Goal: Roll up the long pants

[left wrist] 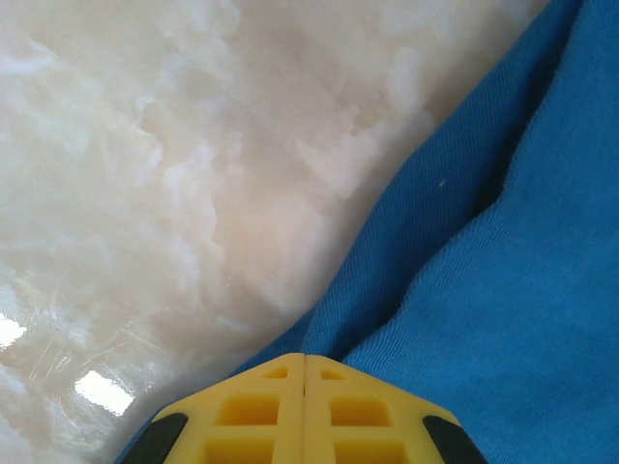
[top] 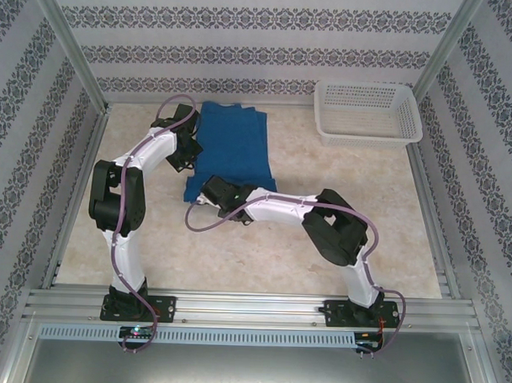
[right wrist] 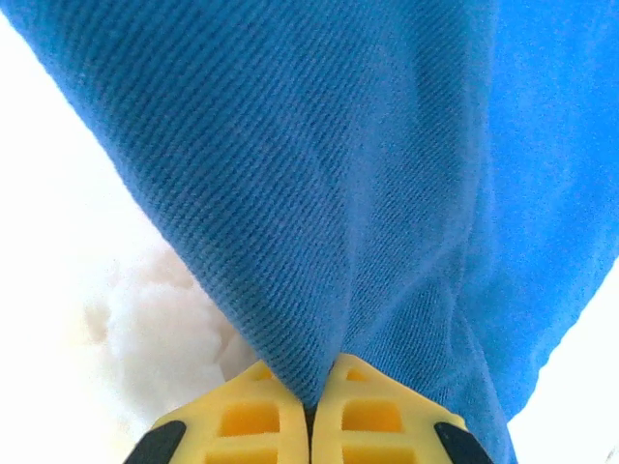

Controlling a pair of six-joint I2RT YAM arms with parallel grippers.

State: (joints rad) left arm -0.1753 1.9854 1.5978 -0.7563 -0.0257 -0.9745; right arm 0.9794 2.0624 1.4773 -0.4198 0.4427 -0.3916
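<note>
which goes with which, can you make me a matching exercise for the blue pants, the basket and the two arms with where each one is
1 long pants
2 basket
3 left arm
4 right arm

a far right corner of the table
b reaching the pants' near edge
c middle of the table, toward the back
d reaching the pants' left edge

Pairs: 1-c, 2-a, 3-d, 4-b

A pale marbled table [top: 237, 258] carries the long pants [top: 232, 144] at upper centre and a white basket [top: 369, 133] at upper right.
</note>
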